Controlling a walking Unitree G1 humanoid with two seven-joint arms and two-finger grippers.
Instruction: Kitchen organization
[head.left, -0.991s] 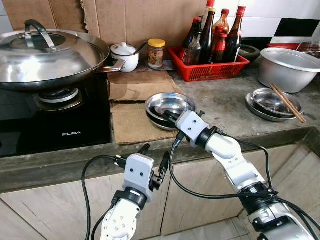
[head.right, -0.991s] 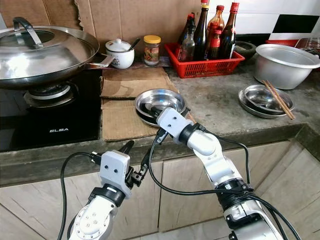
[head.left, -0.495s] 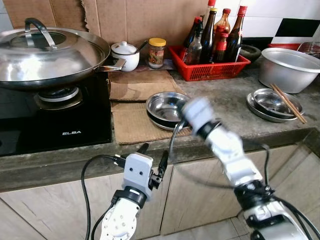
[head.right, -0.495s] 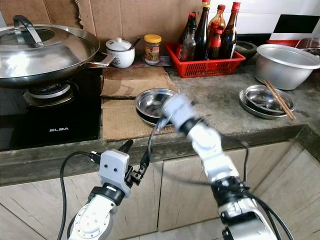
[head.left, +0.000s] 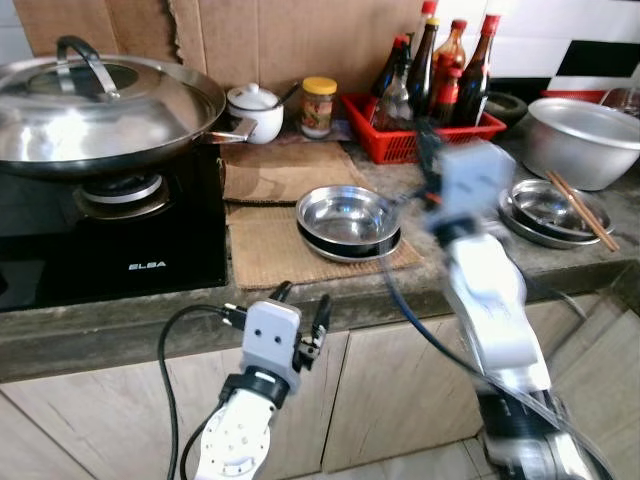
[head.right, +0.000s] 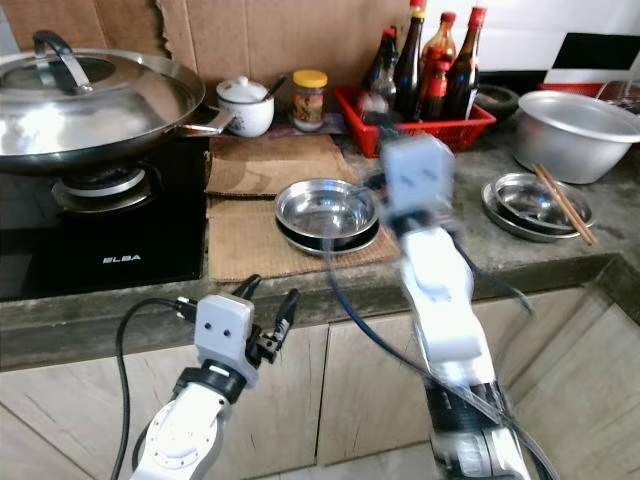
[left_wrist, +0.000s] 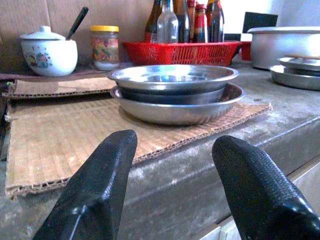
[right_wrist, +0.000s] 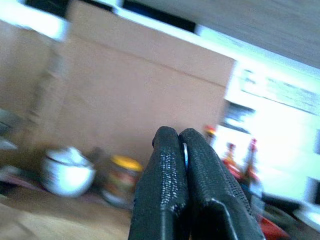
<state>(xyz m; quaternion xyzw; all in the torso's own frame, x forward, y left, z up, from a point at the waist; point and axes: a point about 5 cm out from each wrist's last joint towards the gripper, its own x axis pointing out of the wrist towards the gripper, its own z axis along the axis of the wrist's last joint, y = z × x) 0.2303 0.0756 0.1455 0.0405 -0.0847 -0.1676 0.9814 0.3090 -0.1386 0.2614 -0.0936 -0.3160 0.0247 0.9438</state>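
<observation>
Stacked steel bowls (head.left: 348, 222) sit on cardboard (head.left: 270, 250) near the countertop's (head.left: 450, 215) front edge. Second bowl stack with chopsticks (head.left: 575, 205) lies toward the right end; organizing looks unfinished. Right gripper (right_wrist: 181, 150) is raised, motion-blurred, fingers pressed together, holding a thin metal object. Left gripper (left_wrist: 172, 150) hangs parted near the front edge

Robot body. Left arm: a silver, rounded forearm ending in a boxy light-grey wrist block with two small dark screw holes; a glossy black cable loops from the block's side back down to the forearm. The left gripper (head.left: 298, 312) carries two long black fingers (left_wrist: 95, 187) with a finely pebbled, rubbery surface and rounded tips. Right arm: silver segments with black joint rings and trailing black cables, blurred; the right gripper (right_wrist: 178, 145) has identical textured black fingers.
</observation>
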